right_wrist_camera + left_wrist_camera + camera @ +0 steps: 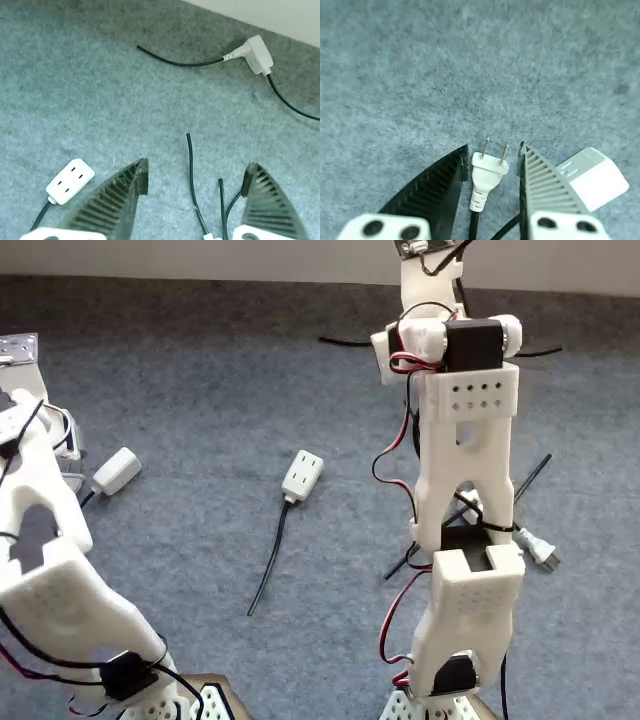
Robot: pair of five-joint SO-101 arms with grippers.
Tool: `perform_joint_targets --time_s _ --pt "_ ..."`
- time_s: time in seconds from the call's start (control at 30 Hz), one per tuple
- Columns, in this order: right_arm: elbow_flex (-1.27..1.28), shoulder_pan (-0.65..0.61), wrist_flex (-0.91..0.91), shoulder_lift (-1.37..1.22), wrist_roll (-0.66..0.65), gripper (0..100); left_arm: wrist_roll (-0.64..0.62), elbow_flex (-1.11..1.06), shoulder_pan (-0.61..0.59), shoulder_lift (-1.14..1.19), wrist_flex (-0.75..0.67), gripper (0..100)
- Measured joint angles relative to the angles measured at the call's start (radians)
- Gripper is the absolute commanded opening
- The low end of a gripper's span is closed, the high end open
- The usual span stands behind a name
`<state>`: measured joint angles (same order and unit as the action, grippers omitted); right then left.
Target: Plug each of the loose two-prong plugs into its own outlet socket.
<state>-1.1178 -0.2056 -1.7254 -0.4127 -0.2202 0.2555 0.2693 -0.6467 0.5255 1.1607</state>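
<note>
White two-prong plug [489, 175] trails a black cord [473, 228].

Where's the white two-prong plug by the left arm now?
In the left wrist view, the plug lies on the carpet between the open fingers of the left gripper, a white outlet block just beyond one finger.

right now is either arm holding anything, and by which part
Nothing is held. The left arm's jaws stand open on either side of the white plug, not clamped on it. The right arm's jaws stand open above a black cord.
</note>
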Motion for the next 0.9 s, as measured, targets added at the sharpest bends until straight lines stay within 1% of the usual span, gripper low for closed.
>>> perform_joint_targets --time_s 0.1,0.2,0.4,0.5,0.7,0.8,0.9 --pt "0.023 0.000 0.000 0.000 0.000 29.3 0.000 0.147 -0.003 0.132 0.104 18" --pt "0.028 0.000 0.000 0.000 0.000 29.3 0.002 0.269 -0.005 0.236 0.180 18" --pt "0.031 0.000 0.000 0.000 0.000 29.3 0.091 0.468 -0.018 0.347 0.327 17" --pt "0.031 0.002 0.000 0.000 0.000 29.3 0.109 0.523 -0.037 0.361 0.393 17" --pt "0.031 0.000 0.000 0.000 0.000 29.3 0.213 0.632 -0.051 0.361 0.516 17" --pt "0.031 0.000 0.000 0.000 0.000 29.3 0.242 0.638 -0.049 0.361 0.534 17" --pt "0.031 0.000 0.000 0.000 0.000 29.3 0.255 0.594 -0.051 0.361 0.537 17"
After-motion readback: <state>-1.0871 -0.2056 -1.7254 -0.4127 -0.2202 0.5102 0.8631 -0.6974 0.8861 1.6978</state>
